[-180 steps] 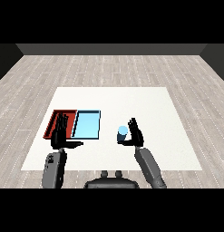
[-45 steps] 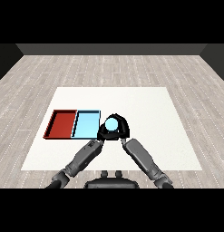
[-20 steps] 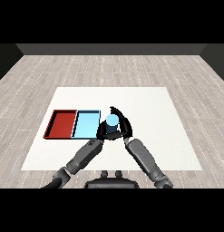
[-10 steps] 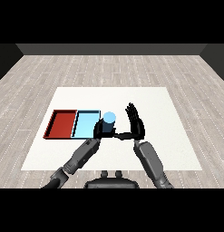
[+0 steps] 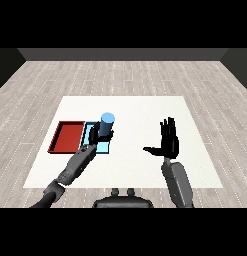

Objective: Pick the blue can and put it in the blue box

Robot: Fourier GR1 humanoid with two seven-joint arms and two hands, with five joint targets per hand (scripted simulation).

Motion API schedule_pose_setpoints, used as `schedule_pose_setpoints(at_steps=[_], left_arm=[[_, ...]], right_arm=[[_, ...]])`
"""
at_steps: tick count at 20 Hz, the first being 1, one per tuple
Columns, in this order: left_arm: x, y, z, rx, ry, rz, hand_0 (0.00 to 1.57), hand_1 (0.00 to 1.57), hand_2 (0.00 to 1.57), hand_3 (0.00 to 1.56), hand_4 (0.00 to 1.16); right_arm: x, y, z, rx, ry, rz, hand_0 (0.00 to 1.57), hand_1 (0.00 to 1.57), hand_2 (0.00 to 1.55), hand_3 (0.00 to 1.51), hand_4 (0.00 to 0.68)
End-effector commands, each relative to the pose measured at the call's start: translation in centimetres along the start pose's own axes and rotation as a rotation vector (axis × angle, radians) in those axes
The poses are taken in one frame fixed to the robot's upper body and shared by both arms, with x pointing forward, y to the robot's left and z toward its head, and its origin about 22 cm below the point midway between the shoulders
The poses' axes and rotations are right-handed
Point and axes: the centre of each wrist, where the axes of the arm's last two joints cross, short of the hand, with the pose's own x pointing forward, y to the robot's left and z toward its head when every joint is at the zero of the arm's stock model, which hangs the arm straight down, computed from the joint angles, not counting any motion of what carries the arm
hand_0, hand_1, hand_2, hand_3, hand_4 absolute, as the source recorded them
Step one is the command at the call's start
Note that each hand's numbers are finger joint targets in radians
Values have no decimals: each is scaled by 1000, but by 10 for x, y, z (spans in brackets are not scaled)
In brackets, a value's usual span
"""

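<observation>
The blue can (image 5: 107, 124) stands upright in my left hand (image 5: 97, 135), whose fingers are curled round its lower part. It is held over the right part of the light blue tray (image 5: 90, 131); whether it touches the tray floor I cannot tell. My right hand (image 5: 168, 141) is well to the right over the white table, open, fingers straight up and thumb pointing left, holding nothing. My left forearm covers part of the blue tray.
The red tray (image 5: 67, 137) lies directly left of the blue tray. The white table (image 5: 135, 110) stretches behind and to the right of both hands. A wooden floor surrounds the table.
The right hand has let go of the can and pulled away to the right, opening flat. The left hand, holding the can, has carried it left over the blue tray.
</observation>
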Motion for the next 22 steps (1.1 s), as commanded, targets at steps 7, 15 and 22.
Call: schedule_pose_setpoints(at_steps=[7,15,22], left_arm=[[-11,74,-19,107,238,-397,1571,1571,1565,1480,1027],[-52,72,-10,150,679,-590,732,732,686,480,914],[-65,53,-3,237,797,-533,1377,1377,1203,0,757]], right_arm=[[-25,-14,2,-52,38,-15,0,0,0,0,0],[-33,-25,17,-76,39,-46,0,0,0,0,0],[-33,-39,-2,-95,56,-15,0,0,0,0,0]])
